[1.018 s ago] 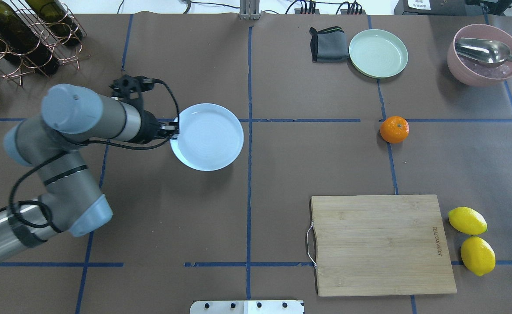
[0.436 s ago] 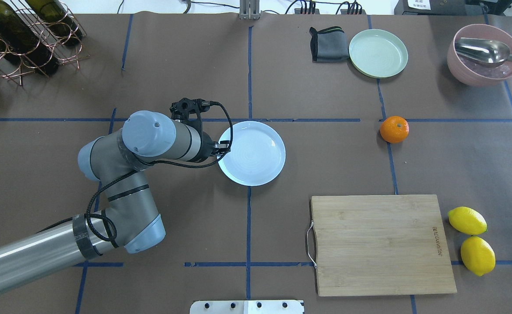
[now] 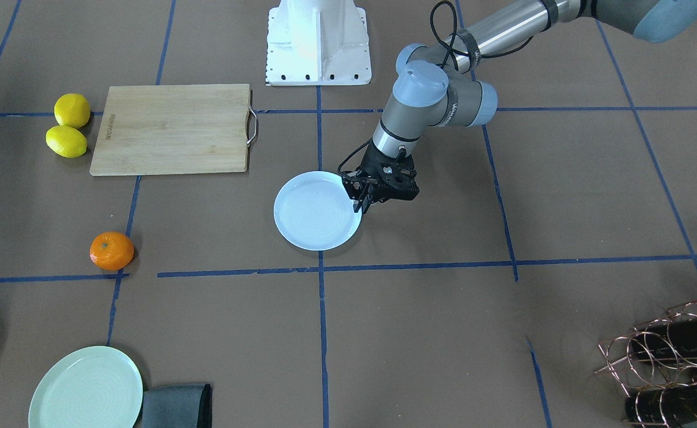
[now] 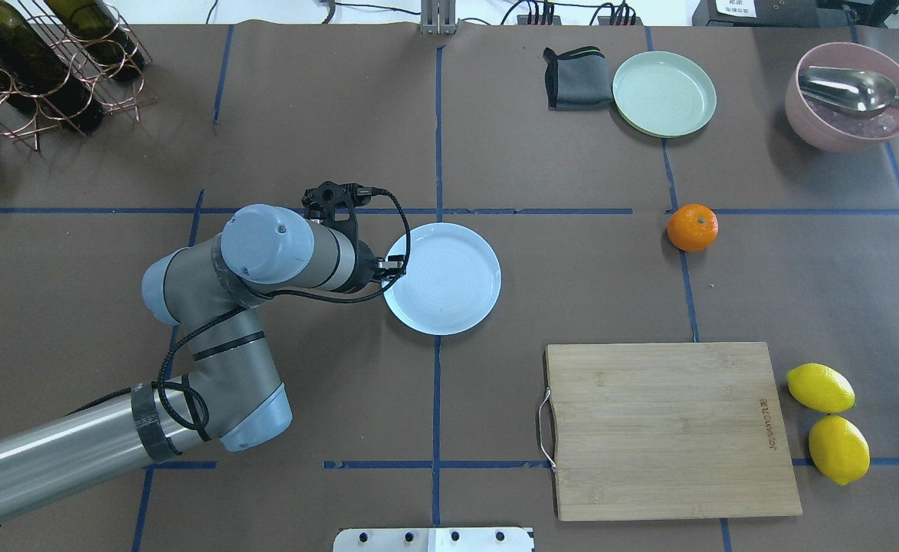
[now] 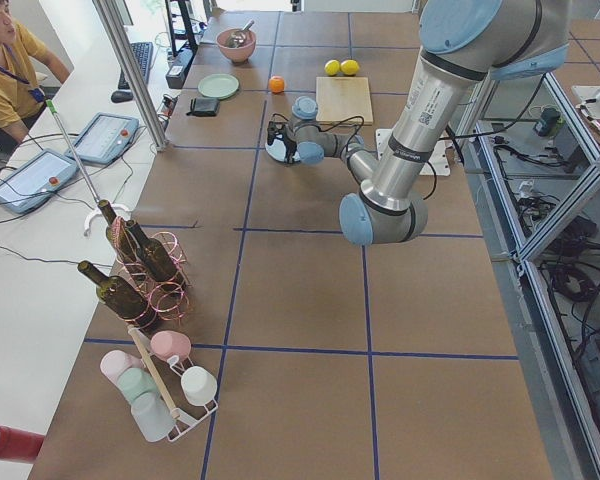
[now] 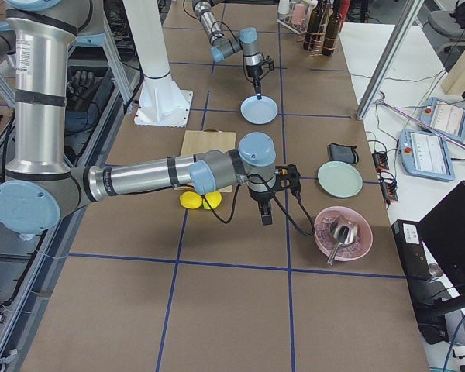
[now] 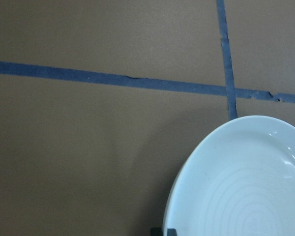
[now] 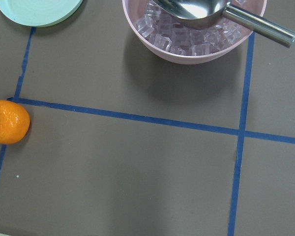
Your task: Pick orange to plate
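The orange [image 4: 692,228] lies alone on the brown table at the right, and it also shows at the left edge of the right wrist view [image 8: 8,121]. The pale bluish-white plate [image 4: 449,280] sits astride the centre tape line, far left of the orange. My left gripper [image 4: 392,267] is starting to open at the plate's left rim; the front view shows its fingers [image 3: 358,201] at that edge. Whether the plate touches the table I cannot tell. My right gripper [image 6: 265,217] shows only in the right side view, hanging near the pink bowl, and its state I cannot tell.
A wooden cutting board [image 4: 667,429] lies at the near right with two lemons [image 4: 820,387] beside it. A mint-green plate [image 4: 664,93], a grey cloth [image 4: 575,77] and a pink bowl of ice with a scoop [image 4: 851,96] stand at the far right. A wine-bottle rack [image 4: 43,61] fills the far left.
My left arm has carried the plate rightward and nearer, from left of the centre line to astride it, then settled slightly. The orange has not moved.
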Controlling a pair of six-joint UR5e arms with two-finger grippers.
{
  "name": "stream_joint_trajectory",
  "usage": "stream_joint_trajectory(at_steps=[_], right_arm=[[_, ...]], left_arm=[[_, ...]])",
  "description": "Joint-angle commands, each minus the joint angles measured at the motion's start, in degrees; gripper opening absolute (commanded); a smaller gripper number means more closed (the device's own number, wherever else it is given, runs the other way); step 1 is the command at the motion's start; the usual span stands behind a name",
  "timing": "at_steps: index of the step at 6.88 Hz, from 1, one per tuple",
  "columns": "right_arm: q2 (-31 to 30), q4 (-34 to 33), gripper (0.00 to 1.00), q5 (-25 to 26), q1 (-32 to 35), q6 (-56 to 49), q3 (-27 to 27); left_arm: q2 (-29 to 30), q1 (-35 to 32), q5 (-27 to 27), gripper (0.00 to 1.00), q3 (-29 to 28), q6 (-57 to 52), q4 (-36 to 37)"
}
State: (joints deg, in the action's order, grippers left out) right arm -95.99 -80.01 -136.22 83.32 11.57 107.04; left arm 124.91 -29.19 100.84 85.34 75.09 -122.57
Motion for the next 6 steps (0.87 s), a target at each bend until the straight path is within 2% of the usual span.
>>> stream_joint_trajectory(at_steps=[1,2,3,5,6], right_arm=[[0.10,0.03,1.00,-0.27,0.00,0.03,1.67],[0.53,-0.06,1.00,-0.27,-0.61,-0.49,3.42],[0.89,-0.06,1.00,-0.62,-0.96,-0.06,3.79],[3.60,-0.06,1.00,-1.77,-2.36,0.03,3.88],[3.61,-0.15,1.00,-1.68,-2.55,-0.14,4.58]], left_arm=[[-0.80,-1.55,0.40,1.00,2.10,-4.22,0.75],[-3.50,-4.35,2.58,1.00,5.07,-9.38,1.01],[-7.10,-9.17,8.61,1.00,9.98,-15.61,6.41],[-11.59,-21.63,10.86,1.00,21.75,-35.01,23.70],[-13.70,-29.44,12.69,1.00,23.46,-46.23,27.87]])
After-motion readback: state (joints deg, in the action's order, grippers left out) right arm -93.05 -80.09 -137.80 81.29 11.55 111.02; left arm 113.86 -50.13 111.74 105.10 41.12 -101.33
